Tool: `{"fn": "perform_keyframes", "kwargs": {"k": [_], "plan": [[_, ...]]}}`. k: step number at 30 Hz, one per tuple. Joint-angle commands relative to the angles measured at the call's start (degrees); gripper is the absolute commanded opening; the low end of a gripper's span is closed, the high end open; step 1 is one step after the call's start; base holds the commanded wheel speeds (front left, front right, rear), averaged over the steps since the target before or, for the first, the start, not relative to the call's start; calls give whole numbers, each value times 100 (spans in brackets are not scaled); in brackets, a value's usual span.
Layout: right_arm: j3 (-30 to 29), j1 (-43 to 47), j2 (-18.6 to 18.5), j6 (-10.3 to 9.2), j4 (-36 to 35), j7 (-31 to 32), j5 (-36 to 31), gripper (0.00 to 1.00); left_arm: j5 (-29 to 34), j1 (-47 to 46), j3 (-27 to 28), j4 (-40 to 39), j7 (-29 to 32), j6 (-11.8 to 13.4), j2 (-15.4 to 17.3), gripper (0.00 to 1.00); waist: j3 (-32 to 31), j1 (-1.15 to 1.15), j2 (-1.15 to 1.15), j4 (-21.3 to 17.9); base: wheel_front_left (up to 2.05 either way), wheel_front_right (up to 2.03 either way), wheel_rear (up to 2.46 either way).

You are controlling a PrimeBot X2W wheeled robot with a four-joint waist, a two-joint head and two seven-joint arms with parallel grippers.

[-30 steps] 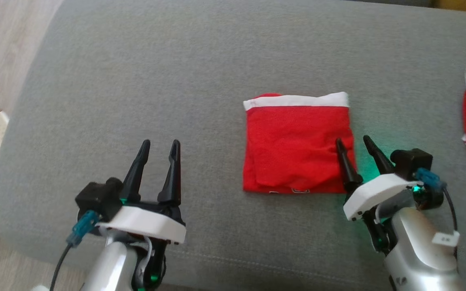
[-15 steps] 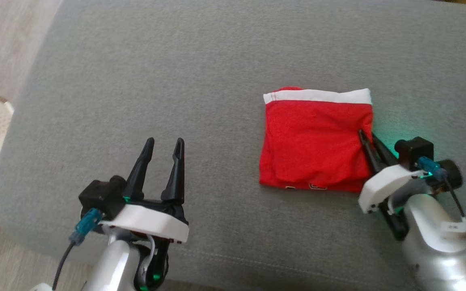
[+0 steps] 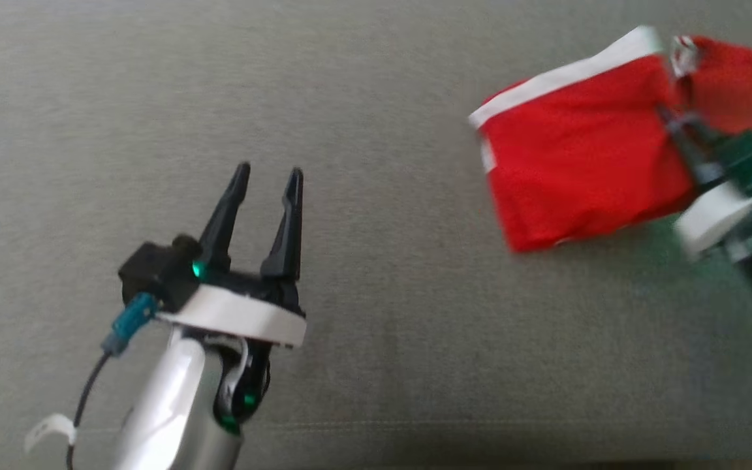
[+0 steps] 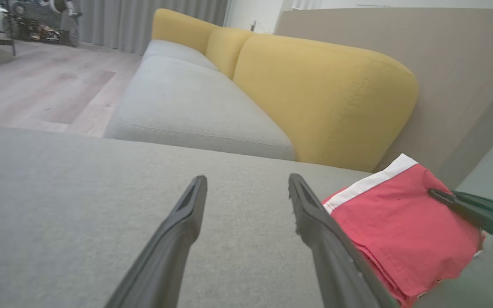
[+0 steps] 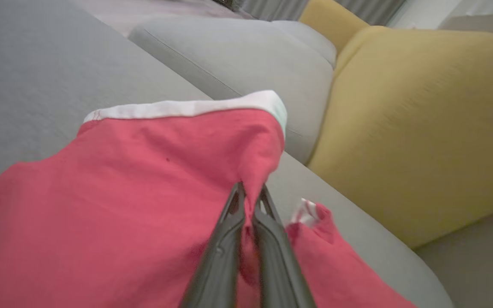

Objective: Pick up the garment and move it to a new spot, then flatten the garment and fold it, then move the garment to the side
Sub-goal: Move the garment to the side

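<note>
Garment [image 3: 578, 170] pinched by right end effector [image 5: 250, 194], second garment [image 3: 735, 85] beside.

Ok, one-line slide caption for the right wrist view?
Right gripper shut on the edge of the red fabric garment with white band, over the grey fabric cushion.

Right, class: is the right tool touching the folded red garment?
Touching. In the right wrist view the right tool has its fingers closed on a pinched fold of the red garment, with cloth bunched between them.
</note>
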Motion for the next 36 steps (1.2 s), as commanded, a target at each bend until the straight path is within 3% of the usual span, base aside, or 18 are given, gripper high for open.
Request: {"fn": "perform_keyframes", "kwargs": {"k": [1,6,11,22,27,28,29,30,36], "plan": [[98,-196,-445,-4,-252,98,215,0,51,-335,224,-213,-43,-19,30,100,403,0,0,-362,0,0,0],[16,-539,-1134,-4,-423,334,849,0,122,-694,320,-254,-43,-55,30,100,791,0,0,-638,0,0,0],[-276,-745,-1465,-4,-434,622,1115,0,217,-939,324,-218,-43,-137,30,100,1126,0,0,-743,0,0,0],[-1437,-745,-1372,-4,-350,1069,1430,0,278,-1097,378,-203,-43,-190,30,100,1596,0,0,-921,0,0,0],[-1678,-661,-1294,-4,-575,1178,1338,0,304,-1200,369,-211,-43,-209,30,100,1740,0,0,-950,0,0,0],[-1756,-639,-1265,-4,-609,1179,1346,44,307,-1219,375,-202,-43,-217,30,100,1754,0,0,-947,0,0,0],[-1826,-608,-1227,-4,-641,1198,1372,62,307,-1235,387,-192,-43,-224,30,100,1759,0,0,-943,0,0,0],[-1885,-570,-1185,-4,-679,1227,1403,100,305,-1245,403,-183,-43,-228,30,100,1755,0,0,-939,0,0,0],[-2122,-403,-989,-4,-1067,1391,1480,100,242,-1190,484,-132,-43,-238,30,100,1512,0,0,-888,0,0,0]]}}
